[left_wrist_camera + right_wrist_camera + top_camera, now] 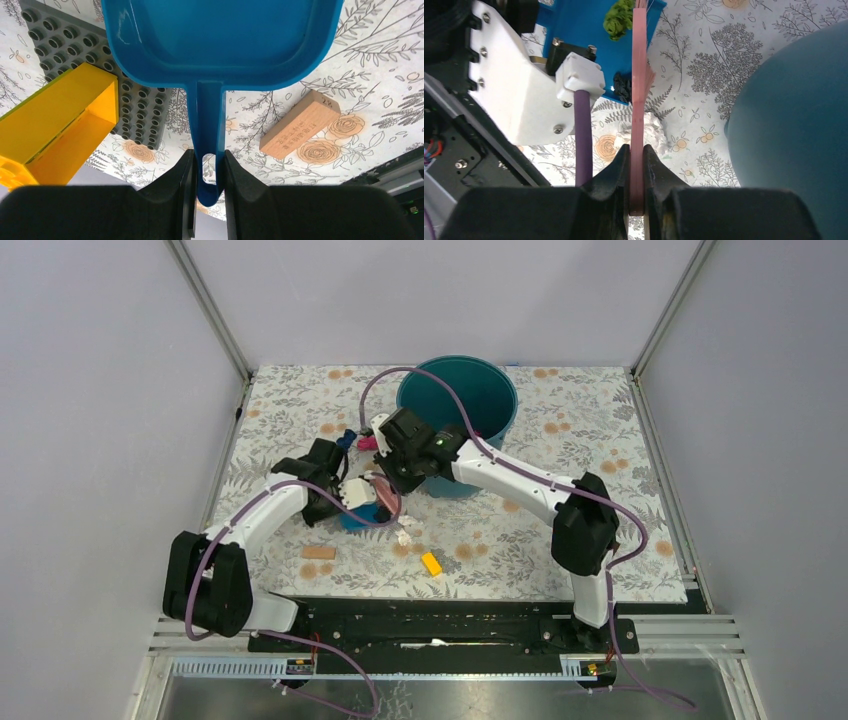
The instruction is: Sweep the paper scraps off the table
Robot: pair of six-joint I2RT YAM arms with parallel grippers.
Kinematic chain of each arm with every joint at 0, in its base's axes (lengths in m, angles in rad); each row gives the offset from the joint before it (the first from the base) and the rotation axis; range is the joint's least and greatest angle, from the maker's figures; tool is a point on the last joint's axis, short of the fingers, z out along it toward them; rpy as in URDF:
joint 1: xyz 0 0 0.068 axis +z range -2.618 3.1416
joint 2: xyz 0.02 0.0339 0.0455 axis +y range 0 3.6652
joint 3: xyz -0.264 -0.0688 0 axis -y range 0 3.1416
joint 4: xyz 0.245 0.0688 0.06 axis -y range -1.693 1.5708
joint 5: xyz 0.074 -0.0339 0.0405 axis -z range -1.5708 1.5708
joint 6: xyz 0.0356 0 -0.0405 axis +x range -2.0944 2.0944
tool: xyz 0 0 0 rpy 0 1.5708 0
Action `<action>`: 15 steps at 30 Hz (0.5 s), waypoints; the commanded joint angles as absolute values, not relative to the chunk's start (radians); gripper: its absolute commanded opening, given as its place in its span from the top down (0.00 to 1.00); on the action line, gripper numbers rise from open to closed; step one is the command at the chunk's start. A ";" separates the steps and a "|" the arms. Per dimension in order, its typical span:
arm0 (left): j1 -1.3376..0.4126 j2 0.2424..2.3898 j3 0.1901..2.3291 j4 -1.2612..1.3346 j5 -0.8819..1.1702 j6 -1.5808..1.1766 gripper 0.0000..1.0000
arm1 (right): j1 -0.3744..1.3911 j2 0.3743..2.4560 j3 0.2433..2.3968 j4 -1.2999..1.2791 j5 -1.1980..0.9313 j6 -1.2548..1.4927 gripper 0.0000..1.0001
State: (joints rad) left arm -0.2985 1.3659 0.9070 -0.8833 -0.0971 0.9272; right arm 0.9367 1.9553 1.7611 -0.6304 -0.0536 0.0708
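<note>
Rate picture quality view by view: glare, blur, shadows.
Top external: even light, soft shadows, no glare. Left wrist: faint sheen on the blue dustpan, left gripper dark and soft. Right wrist: teal bucket slightly blurred, right gripper, on the pink brush, dark.

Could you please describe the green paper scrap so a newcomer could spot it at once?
Start at the teal bucket at the back of the table. Front-left of it, the left gripper holds a blue dustpan, and the scrap lies on it beside the pink brush. It alone is green; a black wad and a white wad lie nearby.
</note>
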 commanded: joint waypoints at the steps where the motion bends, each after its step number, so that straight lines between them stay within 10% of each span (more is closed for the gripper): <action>1: -0.304 1.340 0.927 -0.809 -0.052 0.857 1.00 | 0.926 1.929 1.826 -0.607 -0.201 0.104 1.00; 15: -0.304 1.054 0.741 -0.769 0.082 0.763 1.00 | 0.910 1.834 1.856 -0.660 -0.210 0.062 1.00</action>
